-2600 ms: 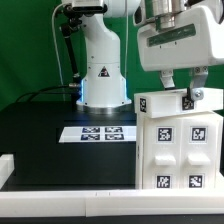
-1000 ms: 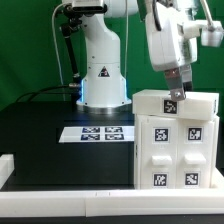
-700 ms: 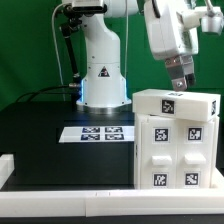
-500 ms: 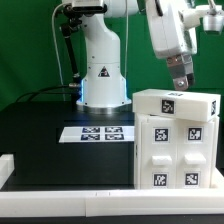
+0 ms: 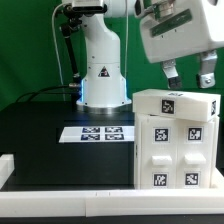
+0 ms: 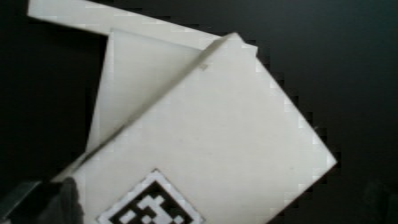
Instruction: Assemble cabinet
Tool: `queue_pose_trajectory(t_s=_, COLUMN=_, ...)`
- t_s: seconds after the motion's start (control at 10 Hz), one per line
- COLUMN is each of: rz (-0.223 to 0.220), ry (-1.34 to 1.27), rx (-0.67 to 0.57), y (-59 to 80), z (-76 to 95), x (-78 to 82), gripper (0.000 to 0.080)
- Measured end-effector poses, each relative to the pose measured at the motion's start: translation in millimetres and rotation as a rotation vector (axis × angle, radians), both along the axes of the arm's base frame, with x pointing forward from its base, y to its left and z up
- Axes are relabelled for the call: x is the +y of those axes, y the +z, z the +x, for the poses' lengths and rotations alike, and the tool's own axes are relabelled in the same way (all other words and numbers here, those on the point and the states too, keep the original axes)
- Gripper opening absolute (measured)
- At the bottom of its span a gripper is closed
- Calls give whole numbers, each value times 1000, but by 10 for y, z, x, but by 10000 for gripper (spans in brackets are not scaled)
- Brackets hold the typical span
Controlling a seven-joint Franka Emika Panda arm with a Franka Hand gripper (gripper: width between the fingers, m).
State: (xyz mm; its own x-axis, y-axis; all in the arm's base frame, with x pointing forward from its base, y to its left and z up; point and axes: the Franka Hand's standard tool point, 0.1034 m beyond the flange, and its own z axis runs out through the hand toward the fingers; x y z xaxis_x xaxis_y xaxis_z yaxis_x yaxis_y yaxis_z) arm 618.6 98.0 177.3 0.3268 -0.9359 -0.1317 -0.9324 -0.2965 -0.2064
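Note:
The white cabinet (image 5: 176, 140) stands upright at the exterior view's right on the black table. It has a flat top piece with several tags and a front with several square black-and-white tags. My gripper (image 5: 188, 74) hangs open and empty a little above the cabinet's top, its two metal fingers spread apart. In the wrist view I look down on the cabinet's white top (image 6: 214, 140), with one tag (image 6: 157, 205) near the picture's edge. One finger (image 6: 32, 200) shows at the side.
The marker board (image 5: 100, 133) lies flat on the black table in front of the arm's white base (image 5: 102, 75). A white rail (image 5: 60, 198) runs along the table's front edge. A green wall is behind.
The gripper let go of the cabinet's top piece, rose clear of it and turned so both fingers show spread. The top piece now sits askew on the body.

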Motion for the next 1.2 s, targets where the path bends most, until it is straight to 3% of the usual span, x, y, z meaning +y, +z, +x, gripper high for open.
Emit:
queue_pose_trajectory(t_s=0.7, rz=-72, ry=496, rx=-68, y=14, z=33, x=20, gripper=797)
queue_pose_trajectory(t_s=0.8, rz=-92, ry=604, rx=-87, y=14, z=33, x=14, gripper=797)
queue_pose_trajectory(t_s=0.9, rz=-149, ry=797, rx=-110, y=21, z=36, x=-3, gripper=797)
queue_pose_trajectory(t_s=1.2, rz=-202, ry=1123, rx=-157, y=16, z=32, x=-43, gripper=797)
